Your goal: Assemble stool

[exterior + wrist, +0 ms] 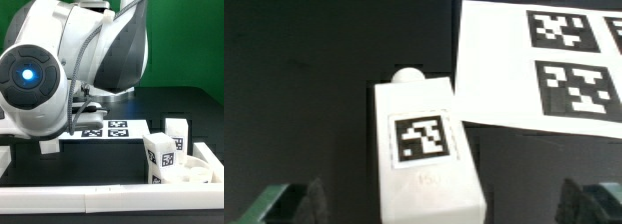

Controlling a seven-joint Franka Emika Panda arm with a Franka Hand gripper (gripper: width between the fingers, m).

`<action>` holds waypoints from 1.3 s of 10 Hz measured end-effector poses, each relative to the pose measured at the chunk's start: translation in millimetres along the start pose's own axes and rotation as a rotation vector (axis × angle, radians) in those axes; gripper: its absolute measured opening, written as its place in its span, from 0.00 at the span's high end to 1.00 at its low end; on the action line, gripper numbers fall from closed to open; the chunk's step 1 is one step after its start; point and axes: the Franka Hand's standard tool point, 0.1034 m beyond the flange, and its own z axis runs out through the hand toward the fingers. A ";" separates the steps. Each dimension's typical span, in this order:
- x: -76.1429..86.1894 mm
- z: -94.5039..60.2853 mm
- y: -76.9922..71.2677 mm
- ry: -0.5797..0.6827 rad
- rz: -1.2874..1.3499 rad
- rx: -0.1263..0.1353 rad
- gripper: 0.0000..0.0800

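In the wrist view a white stool leg (423,150) lies flat on the black table, with one square tag facing up and a round peg at its far end. My gripper (446,206) is open. Its dark fingertips (295,204) stand on either side of the leg's near end, with gaps to it and no contact. In the exterior view the gripper is hidden behind the arm's body. Two more tagged legs (160,156) (177,132) stand upright at the exterior view's right. A low white part (192,172) lies behind the nearer leg; its shape is unclear.
The marker board (505,85) lies right beside the leg's far end, and it shows mid-table in the exterior view (108,130). Long white border rails (100,190) run along the front and right edges. The arm's body fills the exterior view's left and top.
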 end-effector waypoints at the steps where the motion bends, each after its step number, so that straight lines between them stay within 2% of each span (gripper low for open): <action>1: 0.8 3.1 0.5 -0.002 0.001 0.000 0.19; 4: 9.3 30.0 -3.9 -0.009 -0.005 -0.007 0.19; 6: 11.3 36.6 -10.1 -0.013 0.017 -0.012 0.19; 7: 11.1 36.4 -8.7 -0.012 0.018 -0.010 0.19; 8: 11.0 36.6 -8.2 -0.012 0.019 -0.009 0.33; 9: 11.0 36.7 -8.0 -0.012 0.020 -0.009 0.33; 10: 10.5 35.2 -8.5 -0.013 0.017 -0.014 0.56; 11: 9.2 27.8 -12.2 -0.003 0.010 -0.026 0.58; 12: 3.3 15.0 -19.1 0.006 0.015 -0.025 0.58; 13: -8.9 -3.2 -28.1 -0.018 0.029 -0.012 0.58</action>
